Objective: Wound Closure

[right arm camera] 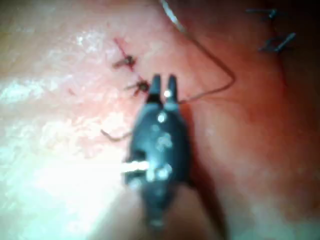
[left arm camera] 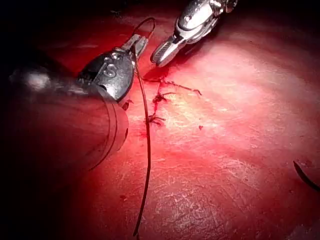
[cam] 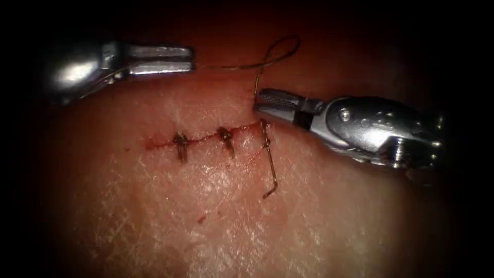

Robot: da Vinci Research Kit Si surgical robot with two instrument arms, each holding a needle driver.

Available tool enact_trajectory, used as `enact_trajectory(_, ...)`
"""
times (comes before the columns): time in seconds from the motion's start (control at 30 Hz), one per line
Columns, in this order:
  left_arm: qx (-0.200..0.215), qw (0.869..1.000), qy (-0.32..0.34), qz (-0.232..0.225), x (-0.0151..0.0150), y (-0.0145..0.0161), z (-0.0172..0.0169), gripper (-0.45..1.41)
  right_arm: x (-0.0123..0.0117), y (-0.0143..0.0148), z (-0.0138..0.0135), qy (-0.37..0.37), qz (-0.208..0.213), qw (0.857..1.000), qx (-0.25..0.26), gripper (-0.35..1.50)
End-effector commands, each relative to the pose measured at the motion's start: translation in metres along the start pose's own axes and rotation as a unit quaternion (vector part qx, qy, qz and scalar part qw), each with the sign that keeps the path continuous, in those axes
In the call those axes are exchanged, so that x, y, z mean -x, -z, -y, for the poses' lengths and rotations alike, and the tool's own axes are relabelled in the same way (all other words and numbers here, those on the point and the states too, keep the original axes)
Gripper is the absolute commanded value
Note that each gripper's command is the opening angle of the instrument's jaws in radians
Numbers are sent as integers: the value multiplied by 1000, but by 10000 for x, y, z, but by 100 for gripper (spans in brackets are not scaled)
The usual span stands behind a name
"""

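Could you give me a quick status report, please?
Left steel hand shut on thin dark thread. Right steel hand beside the thread, grip unclear. Two knotted stitches across red cut; nothing obstructing.

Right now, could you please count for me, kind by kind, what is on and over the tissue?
Tool hands: 2, left hand holding the thread, right hand at the same thread
Tied stitches on the cut: 2
Untied stitch with a loose thread tail: 1
Total: 5

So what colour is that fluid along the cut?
Red: the fluid traces a thin line along the cut, between the stitches. The endoscope view shows it best.
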Motion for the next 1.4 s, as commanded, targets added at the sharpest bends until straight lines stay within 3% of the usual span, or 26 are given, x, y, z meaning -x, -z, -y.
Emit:
enact_trajectory(0.03,3,1000,1,1,9,-9,-4,-45,6,-9,-3,0,-6,1000,1,-32)
enact_trajectory(0.2,13,1000,10,2,26,-20,-22,-45,8,-15,-20,4,-44,999,-6,-32)
enact_trajectory(0.47,25,1000,14,10,56,-44,-29,-45,10,-20,-56,7,-112,990,-83,-20)
enact_trajectory(0.93,42,998,27,30,122,-94,-10,-45,12,-23,-44,12,-162,961,-224,-22)
enact_trajectory(1.17,50,998,29,28,141,-101,4,-45,18,-26,-36,28,-146,951,-270,-20)
enact_trajectory(1.33,51,998,30,28,144,-98,12,-45,27,-25,-25,54,-92,943,-316,-10)
enact_trajectory(1.4,51,998,30,28,146,-99,12,-45,27,-24,-23,62,-73,939,-330,4)
